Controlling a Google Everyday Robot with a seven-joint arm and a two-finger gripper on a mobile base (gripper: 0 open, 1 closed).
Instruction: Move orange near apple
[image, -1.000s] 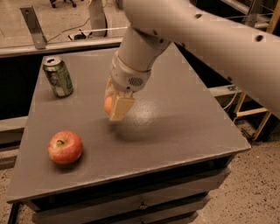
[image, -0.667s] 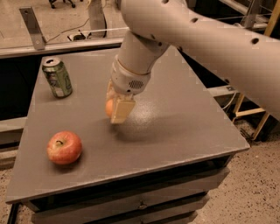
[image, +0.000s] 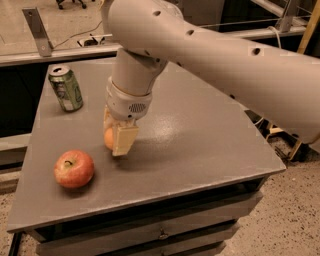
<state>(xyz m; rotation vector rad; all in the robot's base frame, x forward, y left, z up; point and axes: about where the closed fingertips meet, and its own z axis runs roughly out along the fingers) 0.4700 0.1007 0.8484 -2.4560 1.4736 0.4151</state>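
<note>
**One orange in the gripper, just up and right of the apple**

Camera view: one grey table (image: 210, 145) carries everything here, and the apple (image: 74, 168) sits near its front left corner. It is red with yellowish patches, its stem dimple facing up.

The gripper (image: 117, 144) hangs just to the right of the apple and a little farther back, pointing down at the tabletop. Its jaws stand narrow, opening around the orange (image: 108, 139), which shows between them as a small orange curve on the side facing the apple. The orange is near the apple but not touching it, with a strip of bare table between the two. Whether the orange rests on the surface or is held just above it cannot be told.

The thick pale arm (image: 215, 50) rises from the gripper and stretches away to the right of the apple, crossing over the back half of the table.

A green drink can (image: 65, 88) stands upright well behind the apple, near the back left edge.
</note>
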